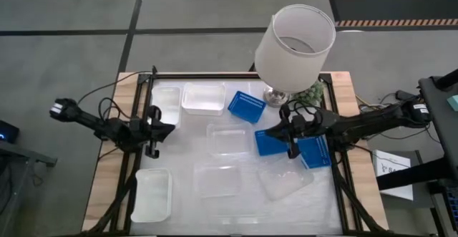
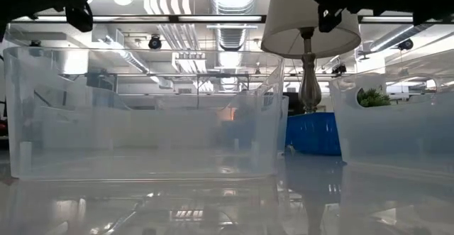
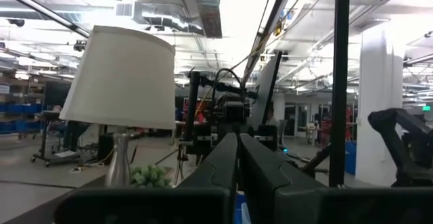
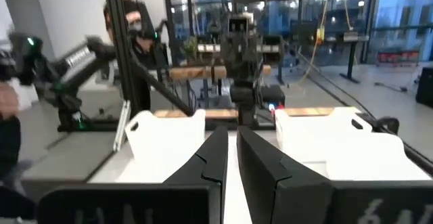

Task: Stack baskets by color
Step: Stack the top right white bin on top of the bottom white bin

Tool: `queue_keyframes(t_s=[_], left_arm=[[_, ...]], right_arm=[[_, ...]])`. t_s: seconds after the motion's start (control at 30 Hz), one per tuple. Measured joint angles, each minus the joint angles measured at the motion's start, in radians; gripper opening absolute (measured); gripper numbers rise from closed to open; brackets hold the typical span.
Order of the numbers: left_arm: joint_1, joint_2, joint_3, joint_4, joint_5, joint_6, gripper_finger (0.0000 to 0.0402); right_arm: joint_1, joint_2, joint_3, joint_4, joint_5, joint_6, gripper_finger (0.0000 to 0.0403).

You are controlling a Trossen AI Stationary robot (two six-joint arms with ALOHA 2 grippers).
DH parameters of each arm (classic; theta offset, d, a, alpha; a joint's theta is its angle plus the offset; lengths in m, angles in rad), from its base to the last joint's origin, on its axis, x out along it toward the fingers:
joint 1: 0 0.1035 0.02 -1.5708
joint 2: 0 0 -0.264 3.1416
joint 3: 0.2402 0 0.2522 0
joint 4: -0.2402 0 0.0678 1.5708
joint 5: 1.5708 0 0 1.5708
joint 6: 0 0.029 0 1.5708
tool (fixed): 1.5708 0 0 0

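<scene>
White table (image 1: 243, 215) with baskets (image 1: 203, 99), lamp (image 1: 295, 44)

**Both arms raised, jaws closed**

Left arm (image 1: 100, 126) stretched in from the left edge, roughly level, wrist bent toward the middle. Left gripper (image 1: 159, 131) raised, fingers (image 3: 223, 163) pressed together with no gap, nothing between them. Right arm (image 1: 365, 122) reaching in from the right edge, likewise near level, elbow out past the frame. Right gripper (image 1: 286, 132) aimed toward the left one, the two well apart and facing each other. Right fingers (image 4: 216, 156) nearly together, a thin slit left between them, nothing seen in it. Seen from table height, only dark undersides of both arms along the upper edge, grippers held high.
</scene>
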Motion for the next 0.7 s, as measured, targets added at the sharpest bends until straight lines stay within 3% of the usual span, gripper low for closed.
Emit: queue_keyframes(t_s=[0.2,0.43,0.57,0.7], left_arm=[[0.000,0.105,0.081,-0.001,-0.031,-0.001,0.0000],[0.002,0.297,0.183,-0.036,-0.169,0.000,0.0000],[0.015,0.385,0.272,-0.159,-0.244,-0.018,0.0000],[0.054,0.463,0.381,-0.394,-0.246,-0.110,0.0000]], right_arm=[[0.000,0.000,0.122,-0.214,0.008,-0.063,0.0027],[0.000,0.000,0.294,-0.510,0.010,-0.132,0.0027],[0.000,-0.002,0.349,-0.596,0.010,-0.159,0.0027],[0.000,-0.007,0.354,-0.612,0.010,-0.184,0.0027]])
